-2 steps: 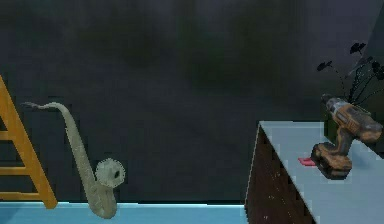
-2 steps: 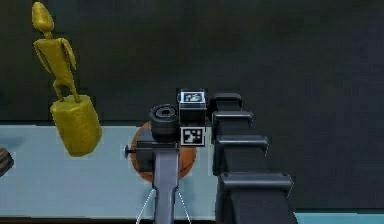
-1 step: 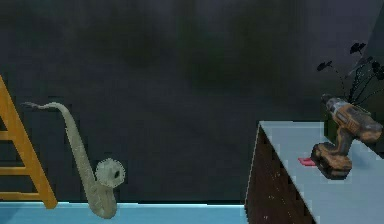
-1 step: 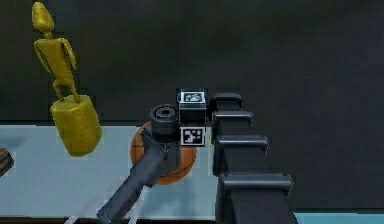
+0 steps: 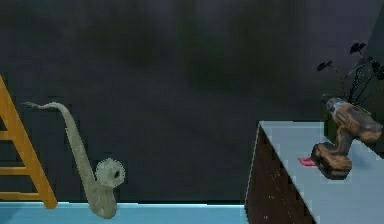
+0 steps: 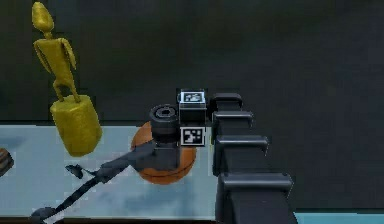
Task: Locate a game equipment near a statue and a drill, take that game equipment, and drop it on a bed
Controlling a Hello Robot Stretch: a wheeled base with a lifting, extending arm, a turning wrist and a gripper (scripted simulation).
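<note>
The forward view, from its left: an orange ladder (image 5: 22, 150) leans at the edge. Next to it a pale saxophone (image 5: 85, 160) stands against the dark wall. Further right is a dark cabinet with a pale top (image 5: 300, 185). On that top lies a brown drill (image 5: 345, 135), with a small pink thing (image 5: 308, 160) just at its foot. Behind the drill rises a dark plant (image 5: 355, 65).

The arm side view looks across the same kind of pale tabletop (image 6: 330, 150). At its left edge, left of the fingertips, a brown scrap (image 6: 3, 160) of something pokes in; what it is cannot be told. Beyond the fingers and left of the pincer's body stands a yellow statue (image 6: 62, 85), a thin figure upright on a drum-shaped base. The pincer (image 6: 55, 192) reaches left, its two thin fingers (image 6: 100, 180) low over the tabletop.

The task's thing, an orange ball (image 6: 165, 168), lies on the table at the pincer's dark body, partly covered by it and near the statue's base. Whether the pincer touches it cannot be told. Whether the fingers are apart or together cannot be told, nor whether the pincer holds anything.

Just right of the body sit two white squares (image 6: 191, 98) with black marks that cannot be read as words. The dark arm (image 6: 245, 170) runs from there to the bottom edge, hiding the tabletop behind it.
</note>
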